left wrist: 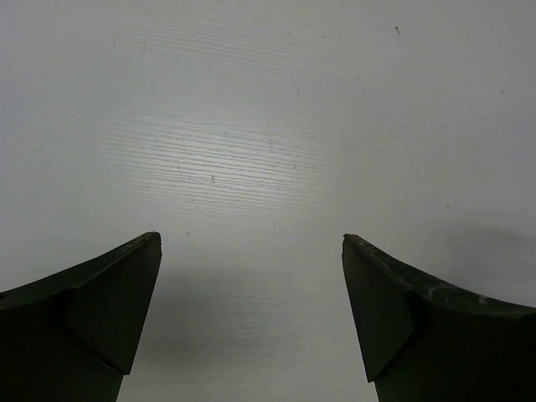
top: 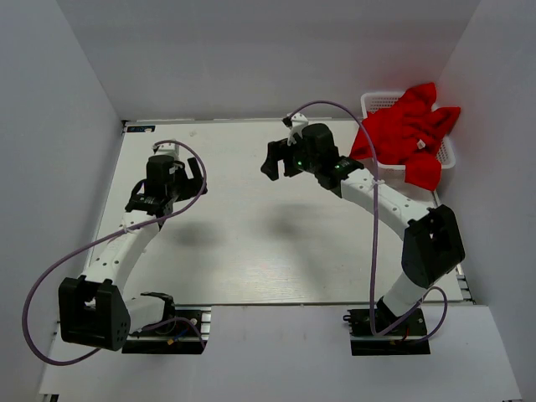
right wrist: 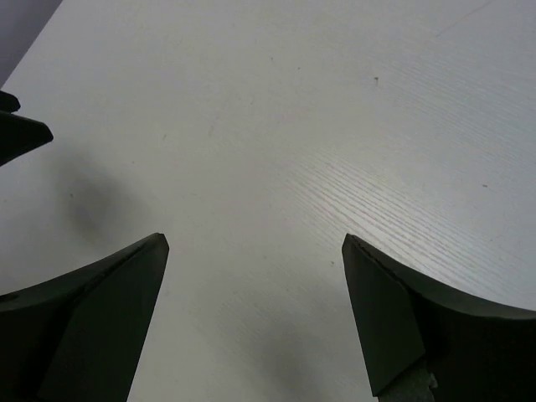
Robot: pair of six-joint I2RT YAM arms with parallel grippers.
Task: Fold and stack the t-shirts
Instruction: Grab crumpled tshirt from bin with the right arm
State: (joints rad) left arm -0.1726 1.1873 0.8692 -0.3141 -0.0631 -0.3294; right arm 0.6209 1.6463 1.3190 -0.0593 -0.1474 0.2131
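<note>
The red t-shirts (top: 408, 132) lie in a crumpled heap in and over the white lattice basket (top: 381, 103) at the far right of the table, with a small white label showing. My right gripper (top: 274, 159) is open and empty above the table's far middle, left of the heap and apart from it. My left gripper (top: 194, 172) is open and empty over the left part of the table. Both wrist views show only bare white table between open fingers: the left gripper (left wrist: 251, 243) and the right gripper (right wrist: 255, 243). No shirt shows in either wrist view.
White walls close in the table (top: 251, 243) on the left, back and right. The basket stands against the right wall. In the right wrist view a dark part of the left arm (right wrist: 17, 134) shows at the left edge.
</note>
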